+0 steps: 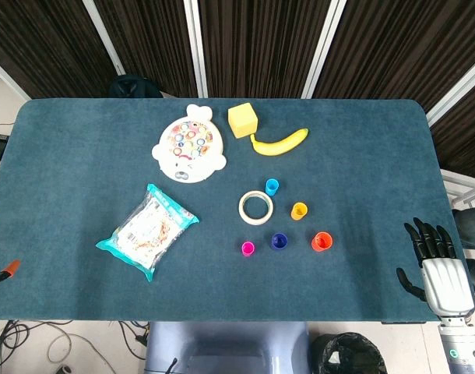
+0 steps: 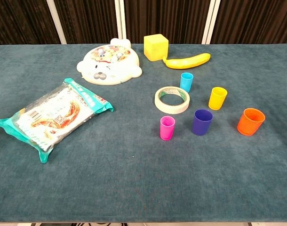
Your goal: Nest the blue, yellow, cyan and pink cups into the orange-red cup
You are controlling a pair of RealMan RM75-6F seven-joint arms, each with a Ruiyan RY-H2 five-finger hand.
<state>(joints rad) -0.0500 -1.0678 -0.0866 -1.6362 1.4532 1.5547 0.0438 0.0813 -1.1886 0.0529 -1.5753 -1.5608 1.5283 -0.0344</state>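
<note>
nesting looks not yet begun: the orange-red cup (image 2: 251, 121) stands upright and empty on the tabletop (image 2: 134, 179), with the blue cup (image 2: 202, 122) just beside it, yellow cup (image 2: 217, 98), cyan cup (image 2: 186, 81) and pink cup (image 2: 167, 127) apart, all empty. right hand (image 1: 434, 253) hovers released at the edge; left hand is barely in sight. next comes reaching for the blue cup.

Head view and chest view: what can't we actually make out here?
- Left hand: only orange tips at the head view's left edge; open or shut, cannot tell. Absent from the chest view.
- Right hand: head view only; the chest view frames it out.
- Snack bag: print too small to read in both views.
- Cup interiors, e.g. the orange-red cup: the chest view hides the bottoms behind the rims.
</note>
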